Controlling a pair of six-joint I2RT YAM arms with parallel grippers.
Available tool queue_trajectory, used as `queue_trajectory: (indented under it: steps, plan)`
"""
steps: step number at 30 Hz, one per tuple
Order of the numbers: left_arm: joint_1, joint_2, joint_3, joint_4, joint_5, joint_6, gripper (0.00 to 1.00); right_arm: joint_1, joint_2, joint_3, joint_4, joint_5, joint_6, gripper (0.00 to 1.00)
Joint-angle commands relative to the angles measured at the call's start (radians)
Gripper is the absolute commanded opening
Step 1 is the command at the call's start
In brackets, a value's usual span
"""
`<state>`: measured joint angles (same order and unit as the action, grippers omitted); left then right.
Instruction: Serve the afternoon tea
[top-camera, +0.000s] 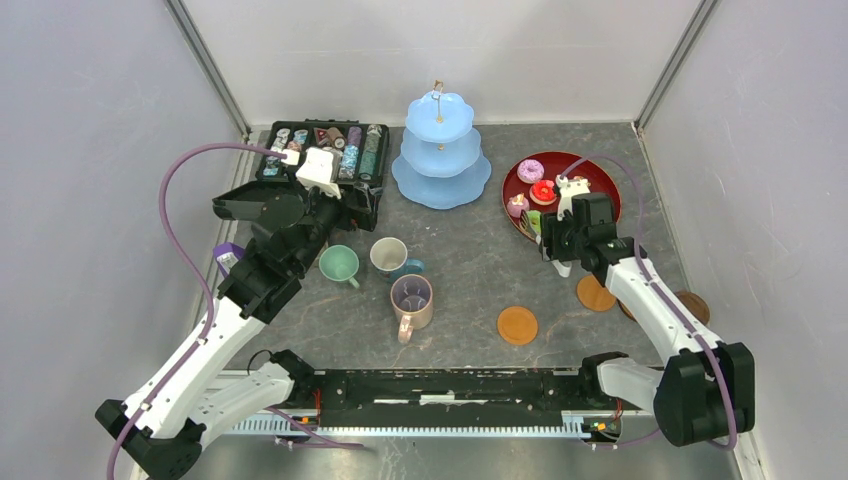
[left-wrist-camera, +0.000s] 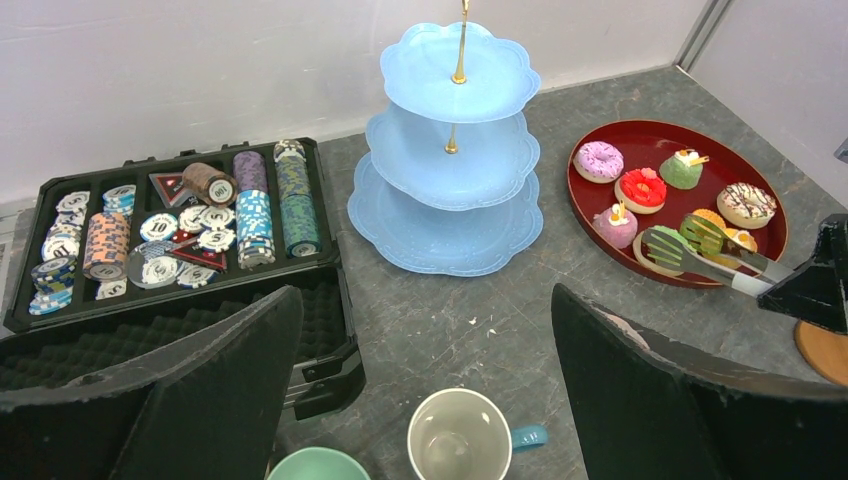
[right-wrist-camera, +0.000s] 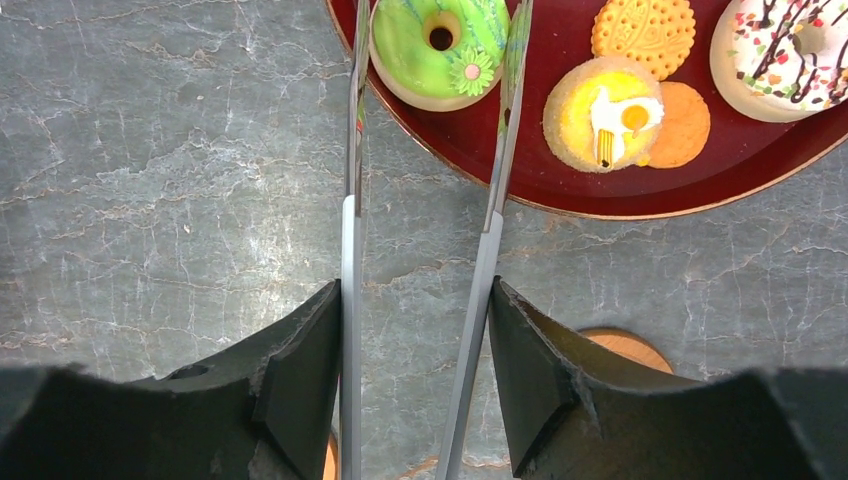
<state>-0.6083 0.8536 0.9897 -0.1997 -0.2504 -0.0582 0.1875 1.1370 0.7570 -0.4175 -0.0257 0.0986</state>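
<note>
At the red tray, counter's right side: right hand clamped on metal tongs; tong blades astride green doughnut, not yet squeezed; left hand fingers apart, empty, above the mugs; step judged: pastry pick-up; next calls for squeeze, lift, carry to pale-blue stand.
</note>
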Motion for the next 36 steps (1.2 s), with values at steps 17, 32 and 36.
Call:
queue_trajectory:
  steps: [17, 32, 36]
  plan:
    - [-0.005, -0.01, 0.004, 0.041, 0.021, 0.028, 1.0, -0.001, 0.034, -0.002, 0.061, 0.054, -0.02, 0.54]
    - [-0.005, 0.088, 0.223, -0.125, 0.032, -0.119, 1.0, 0.0, -0.084, 0.031, 0.059, 0.085, -0.006, 0.29]
    - [-0.005, 0.085, 0.209, -0.105, 0.045, -0.115, 1.0, 0.0, -0.089, 0.065, 0.062, 0.035, -0.017, 0.27]
